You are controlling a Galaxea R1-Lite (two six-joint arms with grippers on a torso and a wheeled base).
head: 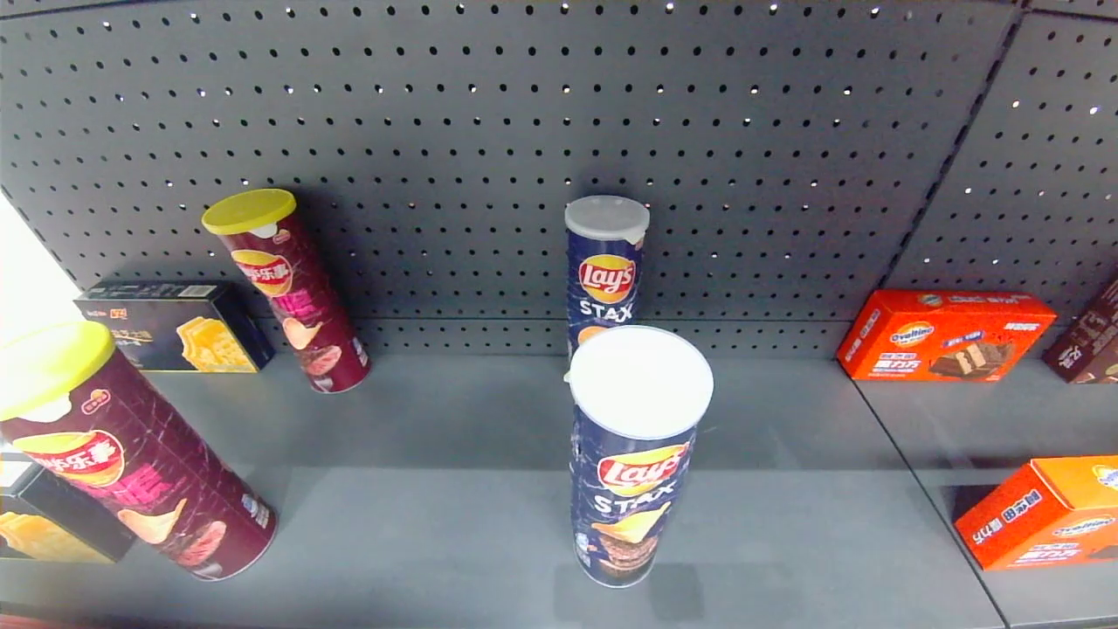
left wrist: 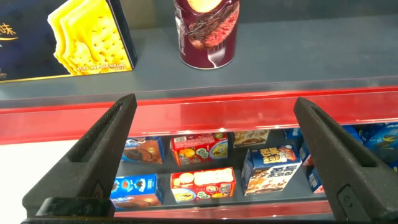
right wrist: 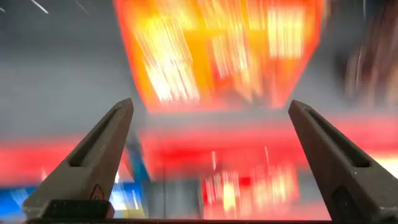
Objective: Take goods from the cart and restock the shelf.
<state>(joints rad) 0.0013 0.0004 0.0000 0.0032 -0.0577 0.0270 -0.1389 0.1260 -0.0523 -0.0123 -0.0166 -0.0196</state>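
On the grey shelf two blue chip cans stand one behind the other, the front one white-lidded and the back one against the pegboard. Two maroon cans with yellow lids stand to the left, one at the back and one at the front. My left gripper is open and holds nothing, just in front of the red shelf edge, facing a maroon can and a dark cracker box. My right gripper is open and holds nothing, facing a blurred orange box.
A dark cracker box lies at the back left. Orange boxes sit at the back right and front right, past a shelf seam. Bare shelf shows between the maroon and blue cans. A lower shelf holds several small snack boxes.
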